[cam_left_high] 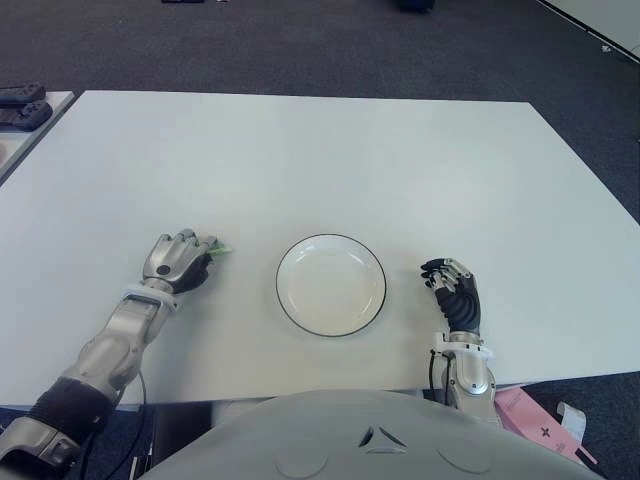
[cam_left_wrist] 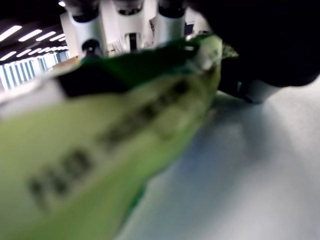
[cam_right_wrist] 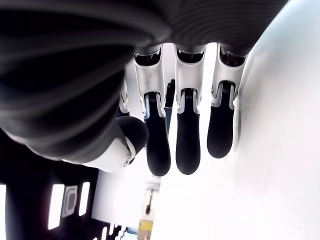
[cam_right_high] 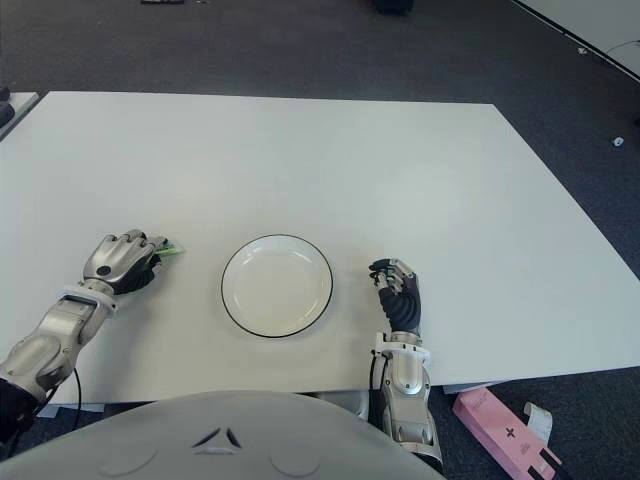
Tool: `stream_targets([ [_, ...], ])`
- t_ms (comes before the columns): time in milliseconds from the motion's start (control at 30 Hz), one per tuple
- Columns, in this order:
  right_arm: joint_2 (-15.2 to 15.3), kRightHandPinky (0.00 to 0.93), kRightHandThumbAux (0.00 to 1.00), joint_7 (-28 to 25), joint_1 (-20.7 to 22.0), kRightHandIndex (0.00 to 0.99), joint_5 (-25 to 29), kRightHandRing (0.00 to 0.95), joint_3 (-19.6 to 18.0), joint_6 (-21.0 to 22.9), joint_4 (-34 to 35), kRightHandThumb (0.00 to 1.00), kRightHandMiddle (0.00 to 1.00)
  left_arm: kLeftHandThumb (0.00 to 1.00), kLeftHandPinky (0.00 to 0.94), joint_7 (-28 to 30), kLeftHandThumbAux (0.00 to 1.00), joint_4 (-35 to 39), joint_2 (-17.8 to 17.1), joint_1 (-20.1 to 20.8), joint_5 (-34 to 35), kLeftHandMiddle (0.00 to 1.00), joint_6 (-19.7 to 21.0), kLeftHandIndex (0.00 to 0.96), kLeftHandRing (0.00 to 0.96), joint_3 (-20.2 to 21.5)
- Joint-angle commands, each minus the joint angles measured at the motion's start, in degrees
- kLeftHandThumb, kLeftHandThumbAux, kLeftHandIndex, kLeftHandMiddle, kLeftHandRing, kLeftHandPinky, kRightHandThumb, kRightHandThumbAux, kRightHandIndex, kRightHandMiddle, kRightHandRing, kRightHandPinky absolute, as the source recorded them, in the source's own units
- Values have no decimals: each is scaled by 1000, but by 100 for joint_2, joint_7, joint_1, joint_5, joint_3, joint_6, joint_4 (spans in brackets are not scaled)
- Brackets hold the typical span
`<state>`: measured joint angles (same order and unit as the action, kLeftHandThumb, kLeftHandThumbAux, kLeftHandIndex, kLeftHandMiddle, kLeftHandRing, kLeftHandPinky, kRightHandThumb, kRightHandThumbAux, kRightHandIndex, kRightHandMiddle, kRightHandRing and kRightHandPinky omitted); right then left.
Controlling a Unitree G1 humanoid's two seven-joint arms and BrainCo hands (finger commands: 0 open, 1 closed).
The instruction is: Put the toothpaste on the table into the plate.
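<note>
**Left hand closed over the toothpaste, plate bare**

Fingers of my left hand (cam_left_high: 180, 258) are curled down over the toothpaste (cam_left_high: 221, 248) at the lower left of the eye views, knuckles up, with only the green end of the tube poking out past my fingertips toward the plate (cam_left_high: 331, 284). From my left wrist camera the tube fills most of the picture: green and pale yellow-green with dark lettering, lying low over the white tabletop (cam_left_high: 330, 160), my fingers (cam_left_wrist: 87, 27) arched over its far end. I am grasping it; whether the tube has left the tabletop I cannot tell.

The plate, white with a thin dark rim, sits at the lower centre of the frame, just to the right of my left hand and apart from it. Nothing lies in it.

My right hand (cam_right_high: 396, 292) shows at the lower right of the eye views, to the right of the plate and near the tabletop's front edge. Its dark-tipped fingers (cam_right_wrist: 188, 140) hang loosely bent side by side in the right wrist view, the thumb tucked in beside them, and they hold nothing.

Beyond the front edge, at the bottom right corner of the eye views, a pink box (cam_right_high: 505, 431) lies on the dark carpet (cam_right_high: 300, 45).
</note>
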<state>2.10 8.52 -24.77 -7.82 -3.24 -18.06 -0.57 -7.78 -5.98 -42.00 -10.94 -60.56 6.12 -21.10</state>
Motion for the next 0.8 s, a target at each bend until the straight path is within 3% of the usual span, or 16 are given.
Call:
stream_targets([
  [33,4,476,728,23,30,430,-56,471,-3,-33,-17,712,479,705,857,335,711,-412,191,-446,201,825,74,440,827,-177],
  [800,0,474,729,72,92,429,-66,472,-18,-47,-77,711,481,702,813,-133,717,-398,776,-470,570,841,475,439,828,261],
])
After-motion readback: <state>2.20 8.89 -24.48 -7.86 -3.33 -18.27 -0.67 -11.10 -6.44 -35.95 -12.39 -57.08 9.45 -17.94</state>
